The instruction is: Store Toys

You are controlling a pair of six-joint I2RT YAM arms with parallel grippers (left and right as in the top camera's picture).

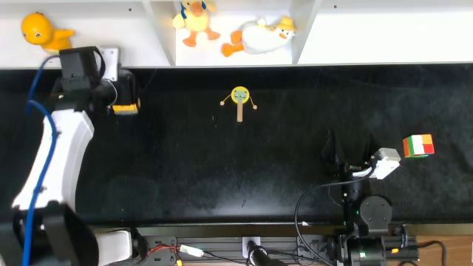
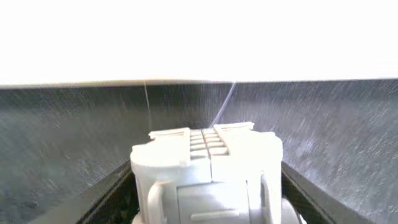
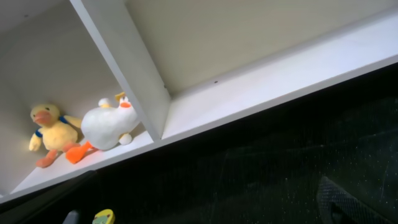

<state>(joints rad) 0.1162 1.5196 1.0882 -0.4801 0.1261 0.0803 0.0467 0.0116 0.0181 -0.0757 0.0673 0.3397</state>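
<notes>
Grey toy (image 2: 208,165), gripped by left gripper (image 2: 206,202), facing white shelf (image 2: 199,37)

You look straight down from the top camera on the black table (image 1: 185,177) and white shelf (image 1: 369,53), your left wrist camera sits low, close to that shelf's front edge, and your right wrist camera angles up from farther back, sharing the yellow duck (image 3: 50,134) and white duck (image 3: 109,124) with the top view.

The pale grey toy (image 2: 208,180) looks sharp, its lower part cut off.
</notes>
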